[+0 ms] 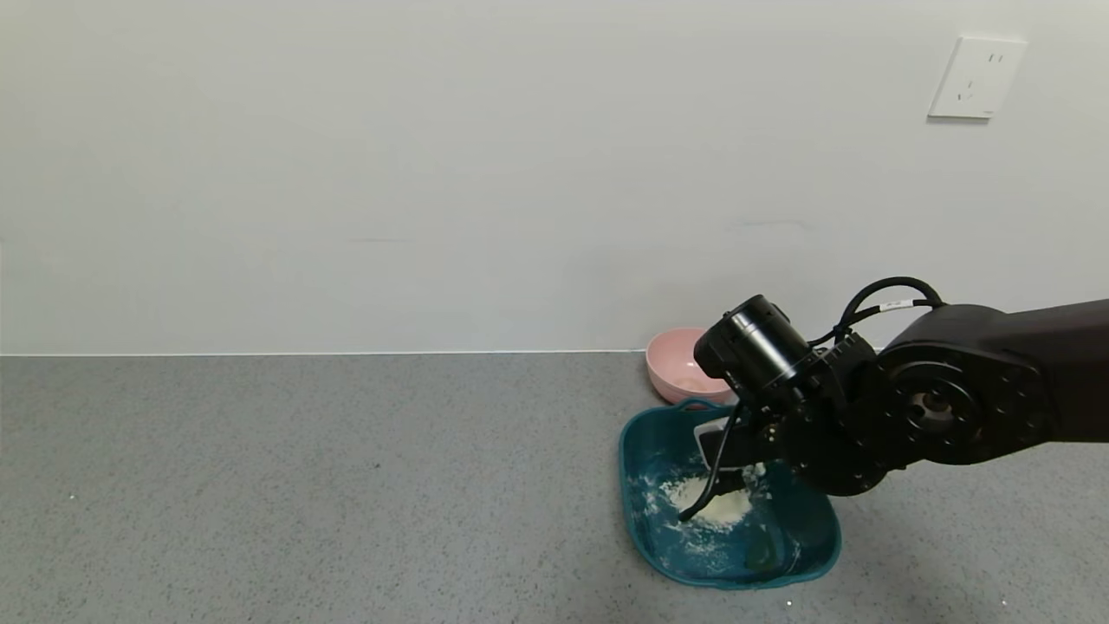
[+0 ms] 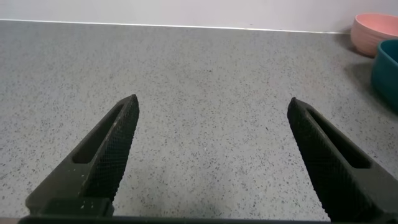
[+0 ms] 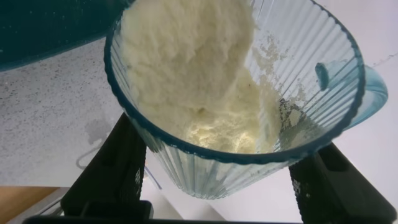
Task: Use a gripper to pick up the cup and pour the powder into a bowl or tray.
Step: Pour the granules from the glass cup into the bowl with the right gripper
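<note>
My right gripper (image 1: 736,464) hangs over the dark teal tray (image 1: 639,520), shut on the ribbed transparent cup (image 3: 236,155), which is tipped over toward the tray. In the right wrist view the cup sits between the black fingers (image 3: 112,168), its handle (image 3: 370,93) off to one side, and clumpy white powder (image 3: 199,74) slides toward its rim. In the head view the arm hides most of the cup (image 1: 712,433). A heap of powder (image 1: 715,503) lies in the tray. My left gripper (image 2: 212,102) is open and empty well above the bare counter, out of the head view.
A pink bowl (image 1: 676,364) stands just behind the tray against the wall; it also shows in the left wrist view (image 2: 373,31), next to the tray's edge (image 2: 387,68). The grey speckled counter (image 1: 303,485) stretches to the left. A wall socket (image 1: 975,78) is at upper right.
</note>
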`<state>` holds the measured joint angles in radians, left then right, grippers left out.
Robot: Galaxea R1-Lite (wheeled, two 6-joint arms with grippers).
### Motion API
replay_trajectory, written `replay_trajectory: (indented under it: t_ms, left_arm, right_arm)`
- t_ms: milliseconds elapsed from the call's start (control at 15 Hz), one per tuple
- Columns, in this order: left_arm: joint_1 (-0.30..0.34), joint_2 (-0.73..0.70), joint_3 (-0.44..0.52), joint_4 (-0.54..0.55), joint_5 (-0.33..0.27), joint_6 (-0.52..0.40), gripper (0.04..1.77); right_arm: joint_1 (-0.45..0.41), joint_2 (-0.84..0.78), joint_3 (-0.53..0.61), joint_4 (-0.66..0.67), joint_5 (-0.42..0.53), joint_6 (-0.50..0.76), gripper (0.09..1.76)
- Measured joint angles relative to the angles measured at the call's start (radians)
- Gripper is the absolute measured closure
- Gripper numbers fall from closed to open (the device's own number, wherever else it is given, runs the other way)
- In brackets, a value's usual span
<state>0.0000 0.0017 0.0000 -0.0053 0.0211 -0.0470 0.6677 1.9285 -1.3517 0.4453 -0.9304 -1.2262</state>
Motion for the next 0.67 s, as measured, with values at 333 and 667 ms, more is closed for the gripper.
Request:
replay_trajectory:
  t_ms: [333,667]
  left_arm:
    - [0.000,0.000,0.000,0.000,0.000,0.000,0.09]
    - [0.000,0.000,0.000,0.000,0.000,0.000,0.09]
  right_arm:
    - [0.012,0.001,0.003,-0.002,-0.013,-0.003,0.52]
    - [0.019,0.001,0.011,-0.007,-0.012,0.005,0.52]
